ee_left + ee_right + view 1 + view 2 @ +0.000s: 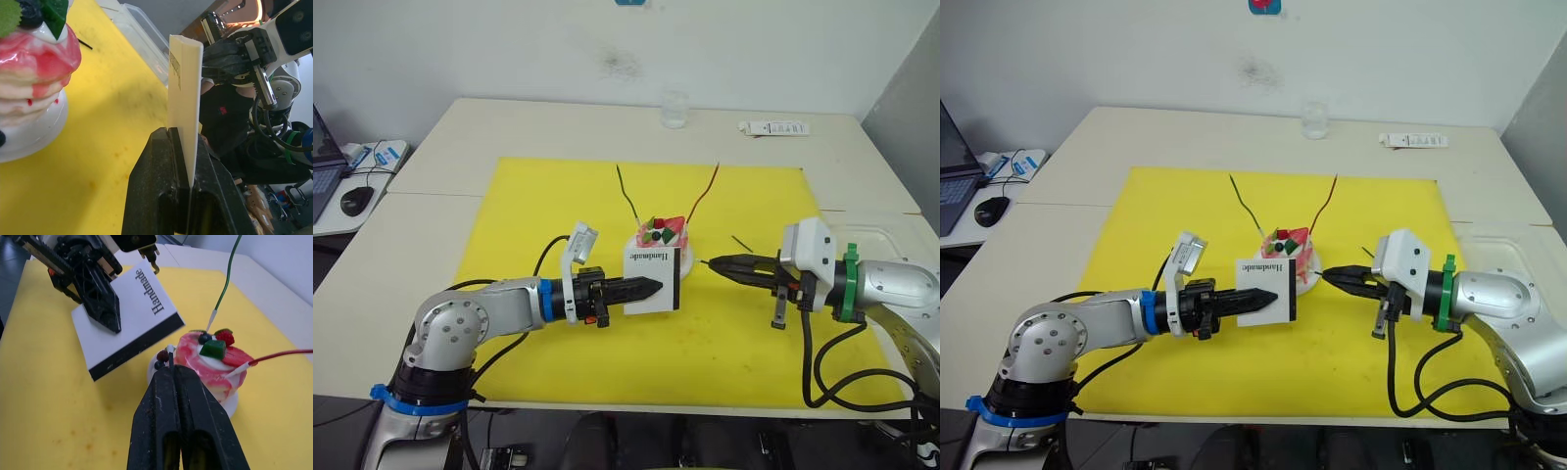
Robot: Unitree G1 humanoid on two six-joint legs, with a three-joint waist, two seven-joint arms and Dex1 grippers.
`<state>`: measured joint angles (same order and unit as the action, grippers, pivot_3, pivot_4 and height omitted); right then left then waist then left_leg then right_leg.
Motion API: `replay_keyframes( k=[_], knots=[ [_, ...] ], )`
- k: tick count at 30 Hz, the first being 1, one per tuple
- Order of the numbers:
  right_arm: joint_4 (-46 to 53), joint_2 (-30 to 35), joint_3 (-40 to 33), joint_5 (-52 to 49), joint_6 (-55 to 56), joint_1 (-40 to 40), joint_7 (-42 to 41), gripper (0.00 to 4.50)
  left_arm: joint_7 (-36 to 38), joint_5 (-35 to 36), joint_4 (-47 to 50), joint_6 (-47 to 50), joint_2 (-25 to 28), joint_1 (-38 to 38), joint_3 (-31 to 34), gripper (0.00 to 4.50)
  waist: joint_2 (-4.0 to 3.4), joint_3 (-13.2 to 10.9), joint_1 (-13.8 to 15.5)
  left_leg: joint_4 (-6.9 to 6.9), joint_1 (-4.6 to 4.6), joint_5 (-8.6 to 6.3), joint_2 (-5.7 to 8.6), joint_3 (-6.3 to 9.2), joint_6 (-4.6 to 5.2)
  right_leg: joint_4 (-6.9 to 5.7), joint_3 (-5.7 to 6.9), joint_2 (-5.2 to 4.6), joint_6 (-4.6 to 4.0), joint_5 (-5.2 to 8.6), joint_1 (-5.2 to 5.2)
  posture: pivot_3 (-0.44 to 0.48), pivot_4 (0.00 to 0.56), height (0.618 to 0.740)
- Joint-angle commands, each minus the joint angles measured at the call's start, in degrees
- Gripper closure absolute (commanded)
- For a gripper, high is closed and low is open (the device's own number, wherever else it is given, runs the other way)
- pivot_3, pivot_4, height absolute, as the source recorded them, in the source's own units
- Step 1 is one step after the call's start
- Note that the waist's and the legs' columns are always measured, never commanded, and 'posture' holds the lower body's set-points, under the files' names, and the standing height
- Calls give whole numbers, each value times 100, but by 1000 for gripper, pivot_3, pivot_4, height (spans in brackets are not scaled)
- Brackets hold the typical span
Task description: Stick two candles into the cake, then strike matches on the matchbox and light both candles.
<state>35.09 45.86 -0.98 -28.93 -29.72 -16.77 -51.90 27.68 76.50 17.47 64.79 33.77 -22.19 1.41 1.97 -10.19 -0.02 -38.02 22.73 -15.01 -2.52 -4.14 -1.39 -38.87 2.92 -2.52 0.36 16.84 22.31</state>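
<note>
A laptop (325, 157) and a mouse (356, 201) sat on a side desk at the far left. The left gripper (646, 288) reached in from the left over the yellow mat (558, 215), its jaws clamped shut on the matchbox (656, 278), which it held upright on edge, black strip facing the right gripper and the "Handmade" lettering along the top. Just behind the matchbox stood the cake (664, 237) on its white plate (685, 264), near the middle of the mat. Both candles were stuck in the cake's top and leaned outward: the green candle (626, 192) tilted to the left, the red candle (703, 196) to the right. The right gripper (717, 262) came in from the right, its tips just beside the plate; its jaws were closed on one match (170, 355), whose end poked out past the fingertips toward the matchbox without touching it. A second match (741, 242) lay on the mat behind the right gripper. On the bare bench (558, 127) beyond the mat stood a clear glass (674, 110), with a flat white packet (773, 127) further right
</note>
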Motion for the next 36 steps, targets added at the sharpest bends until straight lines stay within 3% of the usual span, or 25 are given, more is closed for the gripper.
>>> replay_keyframes(
  k=[1,11,36],
  knots=[
    [214,-49,92,-8,-34,-171,108,4481,38,82,76,80,-62,-92,22,4500,0,0,1,0,0,0,0,1,0,0,1,0,0,0,0,0,150,740],
    [112,-162,403,200,-37,-410,275,4481,-4,184,85,244,-127,-133,144,4500,0,0,-1,-2,1,0,0,1,0,0,0,-1,-1,0,0,0,150,740],
    [-20,-85,276,229,6,-281,156,4481,-27,343,74,346,-110,-132,275,4500,0,0,-1,-4,1,0,0,1,0,-2,0,-1,-2,-1,0,0,150,740]
  ],
)
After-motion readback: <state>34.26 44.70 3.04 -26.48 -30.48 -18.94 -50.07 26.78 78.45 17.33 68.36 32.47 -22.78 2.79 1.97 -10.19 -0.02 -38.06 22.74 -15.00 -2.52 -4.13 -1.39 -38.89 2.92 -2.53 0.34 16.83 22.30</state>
